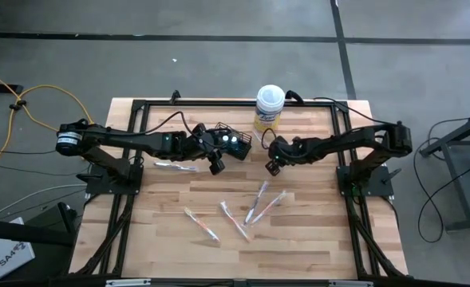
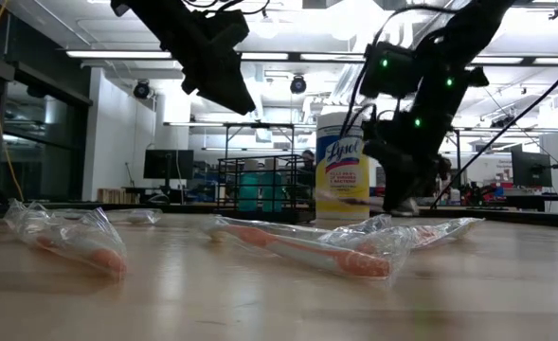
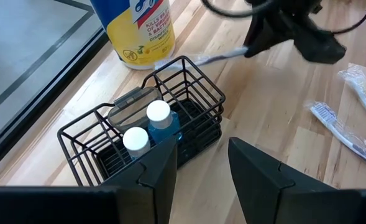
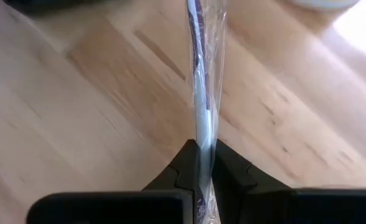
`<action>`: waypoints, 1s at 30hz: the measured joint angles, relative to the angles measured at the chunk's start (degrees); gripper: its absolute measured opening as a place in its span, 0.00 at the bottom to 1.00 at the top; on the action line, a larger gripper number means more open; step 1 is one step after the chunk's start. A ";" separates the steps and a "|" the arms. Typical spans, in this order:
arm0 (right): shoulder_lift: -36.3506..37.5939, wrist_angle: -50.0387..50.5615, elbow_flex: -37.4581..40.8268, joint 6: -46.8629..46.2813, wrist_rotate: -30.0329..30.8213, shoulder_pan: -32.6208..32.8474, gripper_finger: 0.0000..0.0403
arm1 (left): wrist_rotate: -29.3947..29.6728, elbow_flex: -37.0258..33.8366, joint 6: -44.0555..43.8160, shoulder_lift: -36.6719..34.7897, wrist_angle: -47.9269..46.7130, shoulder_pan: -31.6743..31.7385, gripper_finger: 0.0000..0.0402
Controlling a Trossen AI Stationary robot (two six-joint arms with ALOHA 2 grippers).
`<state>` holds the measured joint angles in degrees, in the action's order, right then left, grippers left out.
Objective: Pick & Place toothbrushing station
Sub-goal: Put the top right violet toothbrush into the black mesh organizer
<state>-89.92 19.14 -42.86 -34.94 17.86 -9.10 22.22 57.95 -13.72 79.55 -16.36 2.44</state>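
A black wire-mesh basket (image 1: 233,145) stands on the table near the far edge, with two white-capped blue tubes (image 3: 159,117) upright inside it. My left gripper (image 3: 198,165) is open and empty, just on the near side of the basket; it also shows in the high view (image 1: 216,165). My right gripper (image 1: 272,165) is to the right of the basket, shut on a toothbrush in a clear wrapper (image 4: 201,81). Several wrapped toothbrushes (image 1: 254,203) lie flat in the middle of the table, and one (image 1: 175,166) lies to the left of the left gripper. My right gripper pinches one end of the wrapped toothbrush (image 4: 201,134) between its two fingers. The toothbrush runs on from the fingertips along the fingers' line, toward the basket (image 3: 198,59). The fingers slant down from the table's right. Whether its far end touches the table, I cannot tell.
A white-lidded canister with a yellow label (image 1: 269,108) stands at the far edge, just right of the basket. A black frame (image 1: 139,108) borders the table's far, left and right sides. Bare wood lies toward the near edge (image 1: 242,259).
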 joint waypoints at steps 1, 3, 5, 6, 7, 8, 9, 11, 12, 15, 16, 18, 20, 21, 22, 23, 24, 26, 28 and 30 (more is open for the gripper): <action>0.69 0.11 -0.02 0.00 0.39 0.02 0.04 | -0.01 0.00 0.00 0.00 0.01 -0.01 0.34; 2.08 0.36 0.03 0.02 0.42 0.04 0.04 | 0.02 0.00 -0.02 0.00 0.02 -0.27 0.34; 3.82 0.25 -0.01 0.02 0.88 0.04 0.04 | 0.02 0.00 0.00 0.00 0.02 -0.46 0.34; 4.67 0.29 -0.02 0.02 1.41 0.04 0.04 | 0.02 0.00 0.00 0.00 0.02 -0.63 0.34; 5.51 0.35 -0.02 0.03 1.80 0.04 0.04 | 0.00 0.00 0.00 0.00 0.04 -0.80 0.34; 6.36 0.34 -0.02 0.14 2.10 0.04 0.04 | 0.02 0.00 0.00 0.00 0.04 -0.91 0.34; 7.25 0.34 -0.02 0.33 2.51 0.04 0.04 | 0.02 0.00 0.00 0.00 0.06 -0.97 0.34; 9.14 0.32 -0.04 0.67 3.36 0.10 0.04 | 0.02 0.00 0.00 0.00 0.09 -1.11 0.34; 10.10 0.30 -0.04 0.90 3.39 0.10 0.04 | 0.02 0.00 0.00 0.00 0.09 -1.11 0.34; 12.87 -0.07 -0.04 2.25 3.39 0.48 0.04 | 0.02 0.00 0.00 0.00 0.09 -1.11 0.34; 13.59 -0.66 -0.06 2.90 3.43 0.85 0.04 | 0.02 0.00 0.00 0.00 0.11 -1.11 0.34; 15.50 -1.30 -0.06 4.37 3.31 1.70 0.04 | 0.03 0.00 0.00 0.00 0.51 -1.11 0.34; 16.94 -3.43 -0.07 5.98 3.08 3.25 0.04 | 0.03 0.00 0.14 0.00 1.67 -1.11 0.34; 17.54 -5.08 -0.13 6.91 3.14 4.25 0.04 | 0.02 0.00 0.34 0.00 2.49 -1.11 0.34; 18.36 -6.21 -0.15 7.88 3.09 5.21 0.04 | 0.02 0.00 0.42 0.00 3.36 -1.11 0.34; 19.08 -7.09 -0.08 8.84 3.03 6.20 0.04 | 0.02 0.00 0.42 0.00 4.38 -1.11 0.34; 19.65 -8.78 -0.04 9.89 3.01 7.36 0.04 | 0.03 0.00 0.42 0.00 5.46 -1.11 0.34; 20.59 -13.16 -0.21 11.99 3.37 9.92 0.04 | 0.03 0.00 0.42 0.00 7.25 -1.14 0.34; 21.06 -15.83 -0.17 14.34 4.63 12.36 0.04 | 0.04 0.00 0.42 0.00 9.38 -1.38 0.34; 21.06 -18.64 -0.15 16.75 7.09 14.63 0.04 | 0.04 0.00 0.64 0.00 11.52 -1.79 0.34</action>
<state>-68.86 0.50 -43.00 -18.18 24.96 5.54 22.26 57.95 -13.07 79.55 -4.84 0.64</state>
